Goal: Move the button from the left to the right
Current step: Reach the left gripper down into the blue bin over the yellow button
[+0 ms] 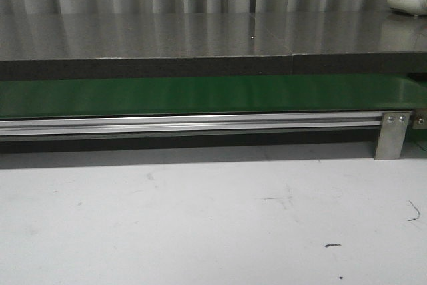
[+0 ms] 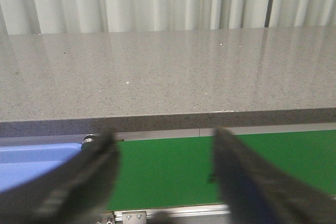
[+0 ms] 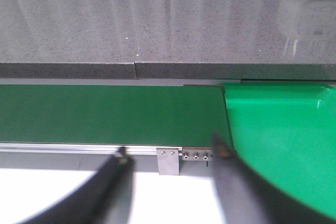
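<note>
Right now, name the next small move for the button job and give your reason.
Probably hold and wait: no button shows in any view. The green belt is bare, the left gripper hangs open above it near a blue bin, and the right gripper is open near a green bin.

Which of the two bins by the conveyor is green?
The green bin near the right end effector, just past the end of the green belt. The other one, by the left end effector, is a blue bin.
</note>
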Controlling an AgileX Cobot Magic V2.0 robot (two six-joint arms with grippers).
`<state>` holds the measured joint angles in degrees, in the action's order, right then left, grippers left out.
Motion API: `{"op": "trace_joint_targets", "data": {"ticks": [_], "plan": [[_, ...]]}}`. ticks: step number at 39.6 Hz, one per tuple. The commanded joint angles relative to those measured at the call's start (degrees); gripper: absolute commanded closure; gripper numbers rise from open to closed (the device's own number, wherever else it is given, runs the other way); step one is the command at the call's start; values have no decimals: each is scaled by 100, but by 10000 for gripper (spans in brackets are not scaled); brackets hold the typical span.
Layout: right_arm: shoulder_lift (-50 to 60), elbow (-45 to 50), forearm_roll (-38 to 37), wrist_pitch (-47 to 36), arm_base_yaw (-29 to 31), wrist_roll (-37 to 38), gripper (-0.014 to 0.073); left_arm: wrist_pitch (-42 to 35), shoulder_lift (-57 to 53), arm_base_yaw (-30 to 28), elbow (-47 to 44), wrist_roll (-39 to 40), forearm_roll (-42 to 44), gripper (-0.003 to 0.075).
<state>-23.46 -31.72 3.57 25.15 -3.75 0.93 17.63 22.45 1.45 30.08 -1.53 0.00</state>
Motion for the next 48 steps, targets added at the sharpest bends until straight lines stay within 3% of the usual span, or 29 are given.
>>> {"op": "trace_joint_targets", "data": {"ticks": [1, 2, 13, 22, 28, 32, 38, 48], "plan": [[-69, -206, 8, -409, 0, -25, -50, -432, 69, 37, 217, 58, 0, 13], [-69, -206, 8, -402, 0, -25, -78, -432, 69, 37, 217, 58, 0, 24], [-69, -206, 8, -394, 0, -25, -52, -283, 108, 37, 217, 58, -157, 136], [-69, -206, 8, -394, 0, -25, -52, -51, 1320, 6, 702, 58, -112, 137], [-69, -206, 8, -394, 0, -25, -52, 1134, 2653, 6, 1938, 58, 0, 137], [-69, -206, 8, -394, 0, -25, -52, 1908, 3536, -8, 2731, 153, 546, 137], [-69, -206, 8, -394, 0, -25, -52, 2991, 4567, -502, 3867, 443, 957, 137], [-69, -206, 8, -394, 0, -25, -52, 3156, 5846, -1897, 4863, 351, 944, 137]]}}
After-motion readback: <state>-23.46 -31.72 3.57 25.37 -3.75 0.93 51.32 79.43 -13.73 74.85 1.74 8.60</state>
